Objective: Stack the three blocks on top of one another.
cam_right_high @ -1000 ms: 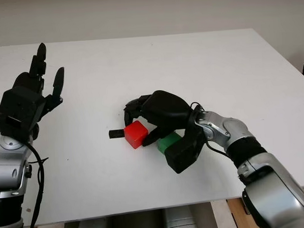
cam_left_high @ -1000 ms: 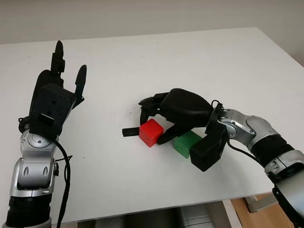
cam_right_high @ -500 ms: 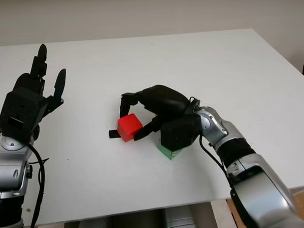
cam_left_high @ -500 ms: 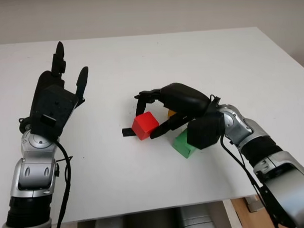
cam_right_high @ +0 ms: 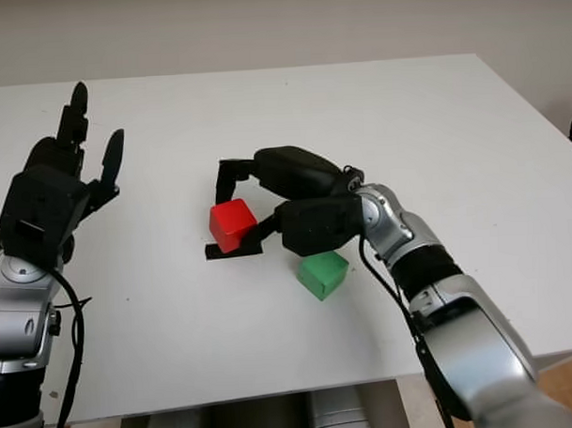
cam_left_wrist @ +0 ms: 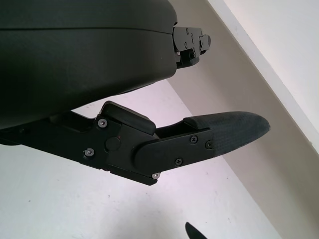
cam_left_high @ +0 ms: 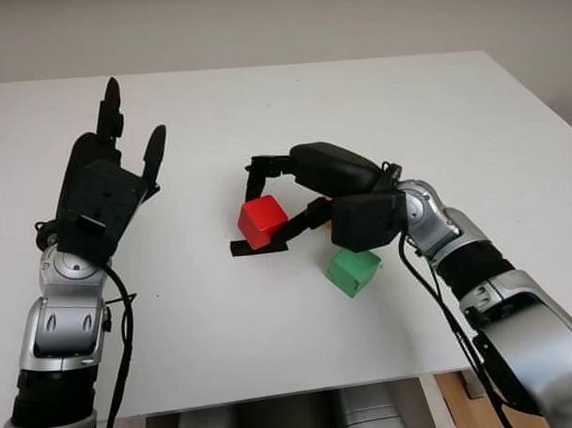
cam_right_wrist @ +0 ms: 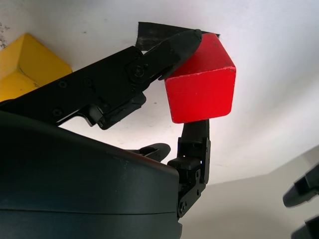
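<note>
A white table (cam_left_high: 376, 107) is filling most of the head views, seen from above and in front.

Near the middle of the frame, the right hand (cam_left_high: 284, 200) is reaching in from the lower right and gripping a red block (cam_left_high: 262, 221). Its fingers (cam_left_high: 262, 173) are closing on the block from above and from the side, and the block is tilted and appears raised off the table. Directly under the block, a strip of black tape (cam_left_high: 257, 247) is lying on the table.

In the right wrist view, the red block (cam_right_wrist: 202, 85) is sitting pinched between one black finger (cam_right_wrist: 149, 64) on one side and another on the opposite side.

A green block (cam_left_high: 353, 271) is sitting on the table just below and right of centre, under the right forearm and not touching the red block. It is standing alone with nothing on top of it.

A yellow block (cam_right_wrist: 25, 69) is showing in the right wrist view beside the hand's shell, apart from the red block; in the head views the hand is covering it.

At the left of the frame, the left hand (cam_left_high: 106, 173) is hanging open above the table, holding nothing, well apart from the blocks. The left wrist view is showing one of its fingers (cam_left_wrist: 209, 142) stretched out over the white table.
</note>
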Controlling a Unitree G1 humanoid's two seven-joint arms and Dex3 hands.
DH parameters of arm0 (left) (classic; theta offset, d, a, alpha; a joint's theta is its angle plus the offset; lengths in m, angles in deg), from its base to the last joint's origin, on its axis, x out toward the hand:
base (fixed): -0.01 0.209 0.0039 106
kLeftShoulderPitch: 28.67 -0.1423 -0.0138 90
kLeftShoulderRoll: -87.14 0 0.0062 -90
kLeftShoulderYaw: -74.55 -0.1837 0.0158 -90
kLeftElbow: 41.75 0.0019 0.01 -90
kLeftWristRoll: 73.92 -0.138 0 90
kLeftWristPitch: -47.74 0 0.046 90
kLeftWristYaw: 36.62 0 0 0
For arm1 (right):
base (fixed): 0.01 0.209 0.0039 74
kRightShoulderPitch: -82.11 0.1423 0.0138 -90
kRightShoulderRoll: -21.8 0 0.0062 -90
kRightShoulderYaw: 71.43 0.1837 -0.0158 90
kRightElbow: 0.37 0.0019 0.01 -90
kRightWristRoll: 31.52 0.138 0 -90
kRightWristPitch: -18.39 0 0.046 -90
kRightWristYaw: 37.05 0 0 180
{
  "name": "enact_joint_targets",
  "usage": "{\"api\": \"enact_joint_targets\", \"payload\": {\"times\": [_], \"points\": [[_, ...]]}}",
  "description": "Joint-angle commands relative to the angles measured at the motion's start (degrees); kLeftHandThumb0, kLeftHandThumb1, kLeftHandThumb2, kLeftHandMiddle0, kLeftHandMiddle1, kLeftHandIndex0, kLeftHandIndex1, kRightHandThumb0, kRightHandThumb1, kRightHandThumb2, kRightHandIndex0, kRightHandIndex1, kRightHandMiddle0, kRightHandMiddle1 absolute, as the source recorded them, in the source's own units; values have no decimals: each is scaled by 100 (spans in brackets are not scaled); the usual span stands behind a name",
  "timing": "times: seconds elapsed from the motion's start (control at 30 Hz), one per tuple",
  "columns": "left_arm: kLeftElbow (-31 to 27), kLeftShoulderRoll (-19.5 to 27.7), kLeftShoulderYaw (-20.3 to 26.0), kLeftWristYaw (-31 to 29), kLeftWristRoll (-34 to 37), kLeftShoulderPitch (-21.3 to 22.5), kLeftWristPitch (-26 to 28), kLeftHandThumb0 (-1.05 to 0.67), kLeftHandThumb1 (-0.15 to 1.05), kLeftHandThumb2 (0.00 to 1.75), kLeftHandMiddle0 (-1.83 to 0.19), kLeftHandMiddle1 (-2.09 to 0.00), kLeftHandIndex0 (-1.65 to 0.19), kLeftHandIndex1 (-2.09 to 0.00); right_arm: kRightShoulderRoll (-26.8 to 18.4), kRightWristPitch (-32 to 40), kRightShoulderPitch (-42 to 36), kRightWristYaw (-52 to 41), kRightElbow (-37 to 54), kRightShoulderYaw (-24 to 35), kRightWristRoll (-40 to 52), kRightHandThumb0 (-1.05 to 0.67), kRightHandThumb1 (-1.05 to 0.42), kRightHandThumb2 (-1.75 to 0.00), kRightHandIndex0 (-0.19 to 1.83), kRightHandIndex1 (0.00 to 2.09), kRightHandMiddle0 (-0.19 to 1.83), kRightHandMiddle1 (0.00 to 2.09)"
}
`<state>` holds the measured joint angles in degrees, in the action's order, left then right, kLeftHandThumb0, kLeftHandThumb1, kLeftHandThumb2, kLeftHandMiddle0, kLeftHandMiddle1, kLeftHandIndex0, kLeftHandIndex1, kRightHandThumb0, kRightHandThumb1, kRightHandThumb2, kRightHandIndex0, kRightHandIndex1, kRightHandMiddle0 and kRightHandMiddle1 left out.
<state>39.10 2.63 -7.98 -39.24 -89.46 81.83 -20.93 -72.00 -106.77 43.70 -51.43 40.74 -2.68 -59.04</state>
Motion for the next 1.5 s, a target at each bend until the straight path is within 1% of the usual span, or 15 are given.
{"api": "enact_joint_targets", "payload": {"times": [0.0, 0.3, 0.7, 1.03, 1.2, 1.23, 1.27, 1.3, 1.33, 1.37, 1.4, 1.47], "points": [[19, 37, -1, 13, 18, 35, -71, -82, 105, 68, 13, -5, 12, -5, 36, -28, 215, 71, -82, -42, -77, -47, -93, -5, 41, 8, 46, 150], [79, -1, -1, 24, 49, 81, -103, -81, 105, 66, 14, -5, 12, -5, 77, -178, 451, 335, -429, -245, -452, -46, -92, -5, 41, 8, 46, 146], [56, 30, 11, 32, 116, 30, -186, -80, 105, 66, 13, -5, 12, -5, 203, -280, 647, 502, -931, -412, -606, -46, -91, -5, 42, 8, 46, 147], [9, 33, 7, 25, 105, -1, -155, -80, 105, 66, 13, -5, 12, -5, 287, -317, 649, 345, -1117, -385, -514, -46, -93, -6, 40, 6, 44, 150], [-28, 27, 4, 18, 99, -30, -103, -81, 105, 66, 13, -5, 12, -6, 304, -213, 646, 257, -1163, -369, -491, -46, -93, -6, 39, 6, 42, 150], [-27, 30, 2, 16, 101, -37, -119, -82, 105, 66, 13, -5, 12, -6, 306, -143, 659, 176, -1171, -371, -485, -48, -93, -6, 37, 5, 36, 144], [-26, 30, -1, 17, 99, -40, -124, -82, 105, 66, 13, -5, 12, -6, 306, -63, 673, 66, -1172, -373, -474, -54, -93, -5, 33, 3, 25, 131], [-21, 26, -1, 21, 101, -40, -134, -81, 105, 66, 13, -5, 12, -5, 302, 5, 681, -28, -1160, -377, -468, -57, -93, -5, 30, 2, 19, 118], [-16, 23, 1, 25, 103, -40, -142, -81, 105, 66, 13, -5, 12, -5, 299, 48, 682, -88, -1142, -379, -464, -60, -92, -5, 28, 2, 17, 105], [-14, 22, -4, 34, 93, -42, -147, -81, 105, 66, 13, -5, 12, -5, 295, 63, 672, -134, -1133, -365, -440, -61, -92, -5, 26, 2, 16, 97], [-13, 21, -8, 39, 88, -43, -150, -81, 105, 66, 13, -5, 12, -5, 290, 50, 656, -140, -1130, -350, -422, -63, -92, -5, 23, 2, 12, 79], [-10, 22, -13, 42, 78, -43, -144, -81, 105, 66, 13, -5, 12, -5, 285, 32, 636, -147, -1130, -327, -381, -64, -92, -5, 19, 3, 15, 52]]}}
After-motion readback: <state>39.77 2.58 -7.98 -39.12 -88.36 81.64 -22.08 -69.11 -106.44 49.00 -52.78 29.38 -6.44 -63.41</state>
